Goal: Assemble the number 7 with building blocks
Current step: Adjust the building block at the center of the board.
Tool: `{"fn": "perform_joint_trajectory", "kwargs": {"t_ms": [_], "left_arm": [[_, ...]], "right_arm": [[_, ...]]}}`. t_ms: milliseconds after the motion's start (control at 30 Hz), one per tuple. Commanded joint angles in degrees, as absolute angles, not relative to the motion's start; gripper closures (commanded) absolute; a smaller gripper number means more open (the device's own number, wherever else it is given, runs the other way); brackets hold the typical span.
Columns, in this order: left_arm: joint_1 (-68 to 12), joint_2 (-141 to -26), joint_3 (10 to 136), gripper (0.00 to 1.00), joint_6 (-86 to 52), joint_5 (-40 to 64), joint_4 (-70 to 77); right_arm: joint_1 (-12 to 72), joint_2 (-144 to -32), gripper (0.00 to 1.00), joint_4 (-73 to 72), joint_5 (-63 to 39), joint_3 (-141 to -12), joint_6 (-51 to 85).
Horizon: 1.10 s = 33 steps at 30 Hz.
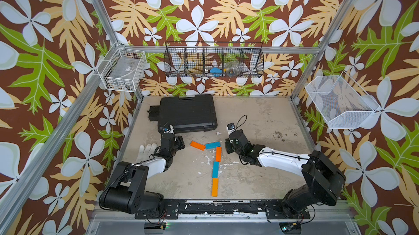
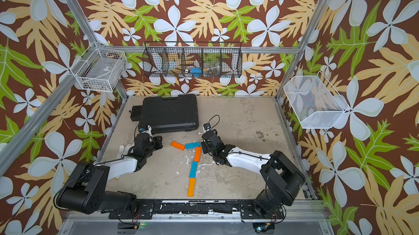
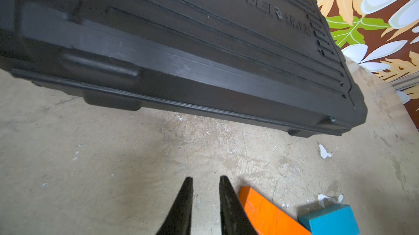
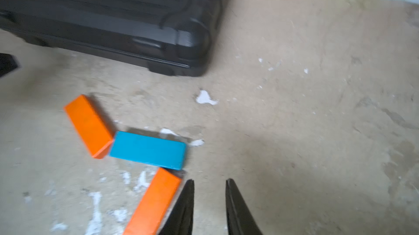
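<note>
Five building blocks lie flat on the table as a rough number 7. The top bar is an orange block (image 1: 197, 145) angled off line and a blue block (image 1: 213, 145) touching its end. The stem runs down through an orange block (image 1: 218, 154), a blue block (image 1: 215, 169) and an orange block (image 1: 215, 187). My left gripper (image 3: 206, 179) is open and empty, with one finger close beside the angled orange block (image 3: 267, 213). My right gripper (image 4: 209, 180) is open and empty, just right of the stem's top orange block (image 4: 156, 202).
A black plastic case (image 1: 188, 113) lies at the back left, close behind both grippers. A white glove (image 1: 147, 150) lies under the left arm. Wire baskets (image 1: 214, 60) hang on the walls. The table (image 1: 260, 172) is bare to the right of the stem.
</note>
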State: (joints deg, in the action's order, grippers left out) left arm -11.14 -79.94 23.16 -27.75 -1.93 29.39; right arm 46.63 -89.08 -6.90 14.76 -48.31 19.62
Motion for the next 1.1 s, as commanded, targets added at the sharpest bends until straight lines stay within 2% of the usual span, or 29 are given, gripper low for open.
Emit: {"fn": "perform_joint_trajectory", "kwargs": {"t_ms": [0,200,467,700,1067], "left_arm": [[-10.99,-79.02,22.55,0.75,-28.00,-4.44,30.26],[-10.89,-77.70,21.21,0.75,-29.20,-7.33,30.06],[-10.58,-78.05,21.20,0.75,-29.79,-6.95,30.61],[-10.49,-78.39,21.36,0.75,-29.71,-6.77,30.50],[-10.51,-79.00,21.89,0.75,-29.54,-6.61,30.31]], "right_arm": [[51.10,-91.59,0.74,-3.03,10.78,-53.27,17.03],[55.81,-103.64,0.85,-4.02,0.49,-61.76,19.91],[55.84,-110.46,0.86,-3.30,-5.76,-66.19,21.14],[55.90,-115.09,0.86,0.29,-4.21,-70.38,20.57],[55.90,-119.00,0.86,5.52,3.89,-73.96,20.13]]}}
